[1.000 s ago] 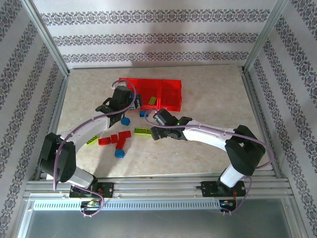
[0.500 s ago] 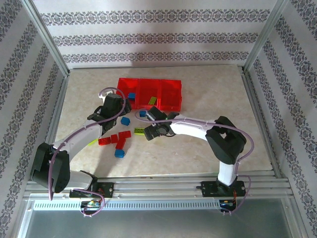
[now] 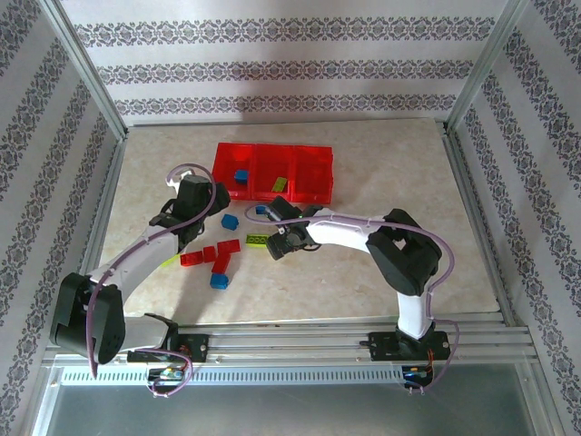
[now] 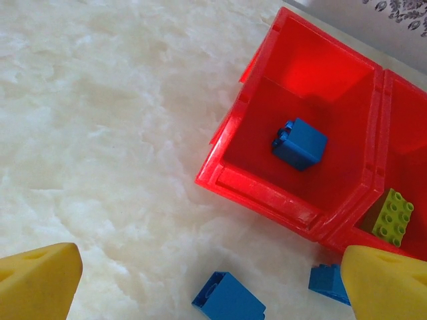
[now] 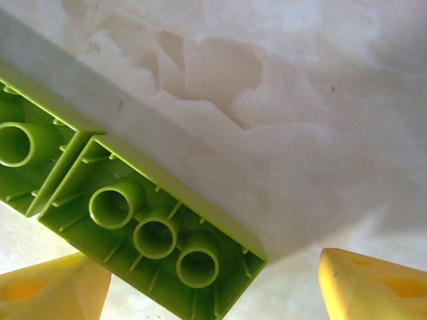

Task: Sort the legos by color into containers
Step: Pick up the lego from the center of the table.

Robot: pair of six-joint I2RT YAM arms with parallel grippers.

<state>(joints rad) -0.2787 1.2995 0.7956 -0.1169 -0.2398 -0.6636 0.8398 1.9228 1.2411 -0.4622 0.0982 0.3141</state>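
While the right arm reaches left across the worktop, the right gripper hangs jaws apart over an upturned lime plate. Since earlier the left gripper, wide apart, has backed off the red tray; a blue brick now lies in its left compartment.

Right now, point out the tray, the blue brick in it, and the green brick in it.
tray (image 4: 260, 200): left wrist view, rim of its near wall.
blue brick (image 4: 300, 143): left wrist view, middle of its broad face.
green brick (image 4: 393, 217): left wrist view, studded top.

Left pincer retreated, right pincer narrowing
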